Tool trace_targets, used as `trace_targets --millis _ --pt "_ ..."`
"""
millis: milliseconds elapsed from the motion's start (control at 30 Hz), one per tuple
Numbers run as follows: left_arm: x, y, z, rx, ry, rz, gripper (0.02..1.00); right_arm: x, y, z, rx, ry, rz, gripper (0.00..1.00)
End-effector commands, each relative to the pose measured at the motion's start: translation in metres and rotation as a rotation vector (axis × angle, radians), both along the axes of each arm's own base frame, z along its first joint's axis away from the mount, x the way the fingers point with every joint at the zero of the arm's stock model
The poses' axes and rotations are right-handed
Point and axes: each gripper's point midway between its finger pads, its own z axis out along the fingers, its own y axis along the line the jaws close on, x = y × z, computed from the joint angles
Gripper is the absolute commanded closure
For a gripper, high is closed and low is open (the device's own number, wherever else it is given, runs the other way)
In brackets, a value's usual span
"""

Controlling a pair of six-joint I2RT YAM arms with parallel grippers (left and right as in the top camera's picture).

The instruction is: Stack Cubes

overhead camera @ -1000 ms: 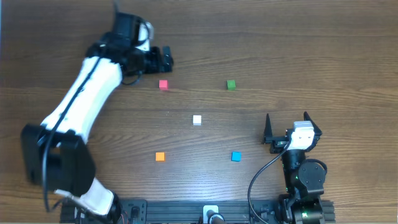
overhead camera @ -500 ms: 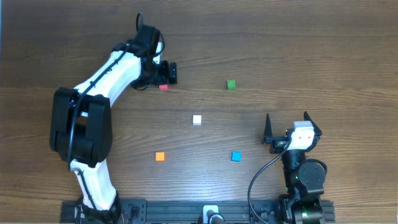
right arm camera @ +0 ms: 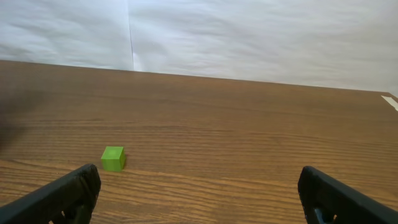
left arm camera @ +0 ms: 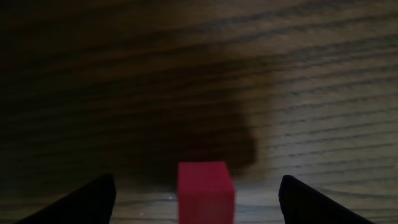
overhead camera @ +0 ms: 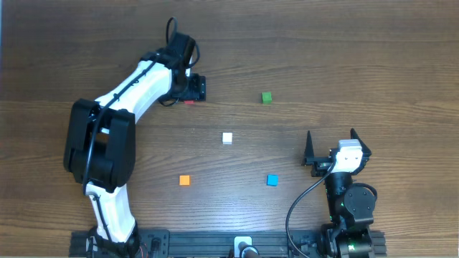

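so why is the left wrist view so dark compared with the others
Left wrist view: a shadow, likely the arm's own, covers the table around the red cube, and the fingers show as dark shapes. Right wrist view: evenly lit, with the green cube plain to see. Top view: even light, no glare.

One camera overhead, one on each wrist.
The top view looks straight down on the table [overhead camera: 358, 57]; the left wrist hangs close over the red cube [left arm camera: 206, 193]; the right wrist faces low across, sharing the green cube [right arm camera: 113, 158] with the top view.
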Motion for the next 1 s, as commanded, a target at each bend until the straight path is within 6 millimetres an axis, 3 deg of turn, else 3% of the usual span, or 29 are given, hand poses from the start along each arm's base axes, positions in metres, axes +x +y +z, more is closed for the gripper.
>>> trace_targets --millis 33,333,567,1000 --pt "0.006 -0.002 -0.004 0.023 -0.008 0.001 0.185 0.000 0.000 -0.002 -0.003 -0.002 0.003 0.007" --pt "0.005 -0.001 -0.005 0.024 -0.004 0.001 0.356 0.000 0.000 -0.002 -0.003 -0.002 0.003 0.007" --pt "0.003 -0.001 -0.015 0.031 0.019 0.001 0.380 0.000 0.000 -0.002 -0.003 -0.002 0.003 0.009" --pt "0.002 -0.001 -0.017 0.029 0.023 0.003 0.592 0.000 0.000 -0.002 -0.003 -0.002 0.003 0.007"
